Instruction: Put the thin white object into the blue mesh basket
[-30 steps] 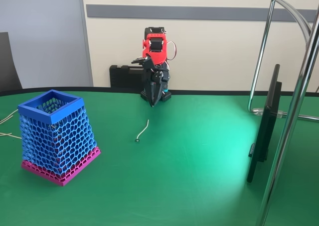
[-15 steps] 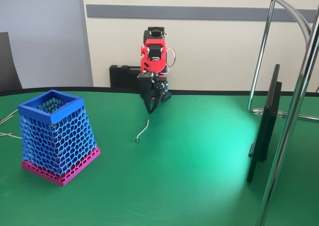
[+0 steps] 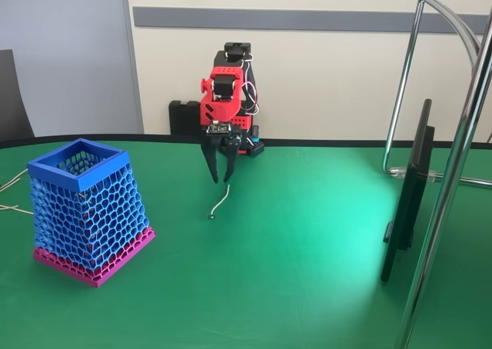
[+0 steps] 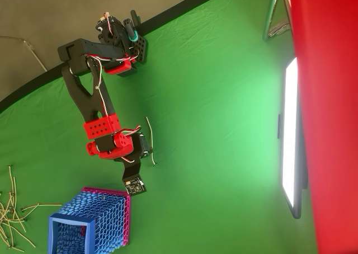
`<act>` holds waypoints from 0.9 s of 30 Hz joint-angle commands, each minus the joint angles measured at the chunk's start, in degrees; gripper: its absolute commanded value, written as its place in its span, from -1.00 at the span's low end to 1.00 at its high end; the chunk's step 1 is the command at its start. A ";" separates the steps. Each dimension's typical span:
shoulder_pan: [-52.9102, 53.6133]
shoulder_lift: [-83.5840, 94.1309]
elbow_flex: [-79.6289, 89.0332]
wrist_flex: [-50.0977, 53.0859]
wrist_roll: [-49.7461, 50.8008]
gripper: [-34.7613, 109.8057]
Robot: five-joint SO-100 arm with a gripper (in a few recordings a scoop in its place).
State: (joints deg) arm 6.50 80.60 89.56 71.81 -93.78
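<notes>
Gripper (image 3: 218, 178) hovering frame-centre w/ fingers apart over the thin white object (image 3: 221, 201); needs straddling the strip's middle, going low before squeezing, then basket (image 3: 86, 211) lower left.

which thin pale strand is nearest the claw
The lone curved thin white strip under the open claw; the pale loose wires lie heaped beyond the basket.

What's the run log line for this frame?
phase: approach | gripper: open, above table | thin white object: on table, ungrasped | blue mesh basket: upright
</notes>
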 commanded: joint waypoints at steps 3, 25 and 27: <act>0.44 -2.81 -3.43 -1.23 -0.79 -0.33; 2.11 -15.73 -10.55 -5.71 0.79 -0.33; 2.29 -16.52 -11.43 -5.71 0.70 -0.33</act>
State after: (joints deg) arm 8.35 63.98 80.68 66.53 -93.08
